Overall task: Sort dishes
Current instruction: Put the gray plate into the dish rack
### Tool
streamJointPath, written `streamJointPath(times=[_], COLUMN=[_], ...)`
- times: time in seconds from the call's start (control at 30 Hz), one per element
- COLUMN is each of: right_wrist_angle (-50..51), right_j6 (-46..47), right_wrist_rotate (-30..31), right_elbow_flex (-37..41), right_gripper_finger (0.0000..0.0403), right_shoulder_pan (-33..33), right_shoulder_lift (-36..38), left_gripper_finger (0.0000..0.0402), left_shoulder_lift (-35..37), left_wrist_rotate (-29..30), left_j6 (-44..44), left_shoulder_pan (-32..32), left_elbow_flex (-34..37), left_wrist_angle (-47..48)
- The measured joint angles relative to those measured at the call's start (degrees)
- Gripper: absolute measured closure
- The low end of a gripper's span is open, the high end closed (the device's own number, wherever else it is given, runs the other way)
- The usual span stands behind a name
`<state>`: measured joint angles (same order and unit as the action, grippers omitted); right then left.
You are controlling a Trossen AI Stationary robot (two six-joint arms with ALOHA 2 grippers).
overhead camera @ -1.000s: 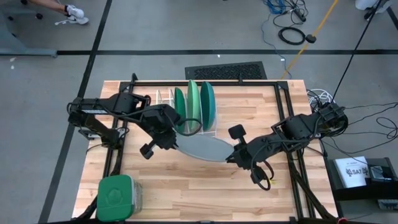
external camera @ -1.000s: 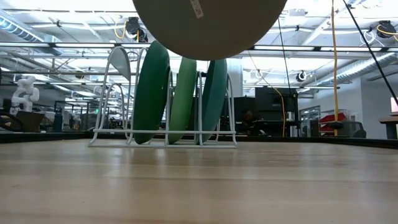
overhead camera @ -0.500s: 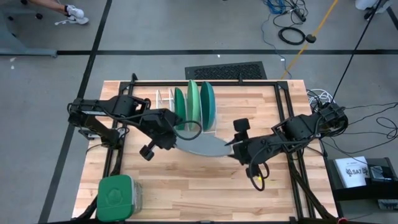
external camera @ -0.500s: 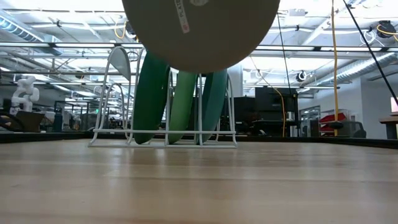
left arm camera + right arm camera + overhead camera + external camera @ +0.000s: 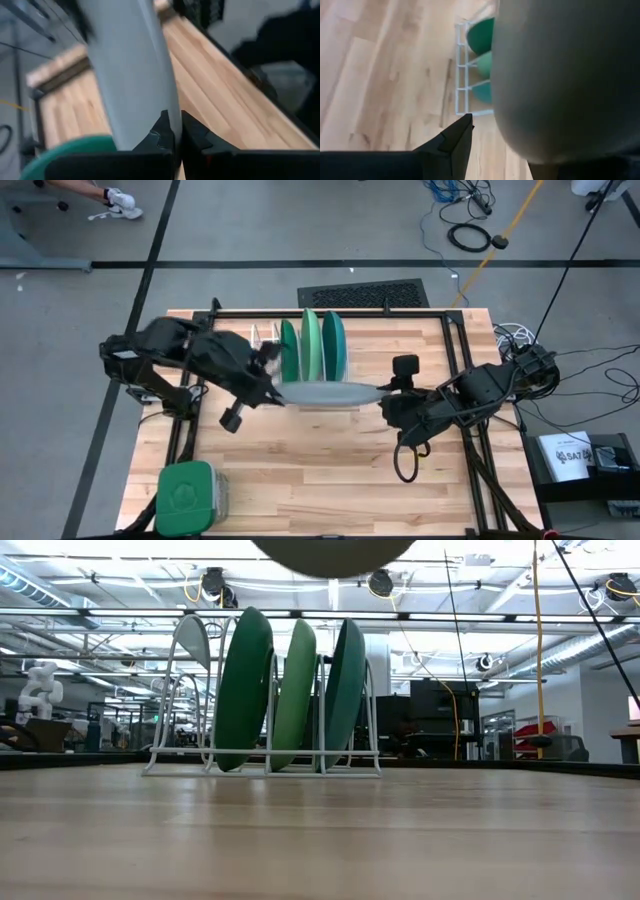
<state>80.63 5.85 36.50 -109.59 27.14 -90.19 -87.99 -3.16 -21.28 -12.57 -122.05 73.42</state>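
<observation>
Change: grey plate [image 5: 325, 393] raised and tipped edge-on since a second ago. Location: above table, just before rack [image 5: 300, 352], pinched in left gripper [image 5: 172, 137], right gripper [image 5: 385, 393] open around its other end. Next: slot it upright.

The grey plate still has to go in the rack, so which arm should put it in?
Probably the left. Its pincer is clamped on the grey plate's rim and sits beside the rack. The right pincer has opened around the plate, at the end away from the free slots.
</observation>
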Motion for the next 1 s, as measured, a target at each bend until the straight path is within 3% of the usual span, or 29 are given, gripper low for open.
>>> streamJointPath(times=[0.17,0.27,0.47,0.63,0.8,1.0], right_wrist_angle=[4.7,6.9,9.4,8.9,5.7,7.5], right_j6=[6.9,10.7,15.0,24.7,37.8,38.9], right_wrist_rotate=[1.5,-1.0,-0.3,3.0,14.1,16.7], right_elbow_flex=[-0.1,0.2,5.3,12.9,22.8,27.0], right_gripper_finger=[0.0248,0.0248,0.0248,0.0248,0.0248,0.0248], right_shoulder_pan=[0.1,1.1,2.9,4.7,6.9,7.4], right_shoulder_lift=[0.0,-0.1,0.0,0.2,0.2,0.4], left_gripper_finger=[0.0398,0.0401,0.0401,0.0401,0.0401,0.0401], left_shoulder_lift=[-0.1,1.4,5.7,7.9,7.0,5.4], left_wrist_rotate=[5.0,9.8,18.1,29.4,34.0,38.5], left_j6=[1.9,2.8,8.0,19.0,33.5,44.5], left_shoulder_pan=[0.1,0.6,0.4,0.6,0.5,-2.2], left_elbow_flex=[-8.1,-11.4,-12.7,-12.8,-12.7,-12.6], left_wrist_angle=[-1.8,-5.0,-3.8,-1.1,5.9,6.7])
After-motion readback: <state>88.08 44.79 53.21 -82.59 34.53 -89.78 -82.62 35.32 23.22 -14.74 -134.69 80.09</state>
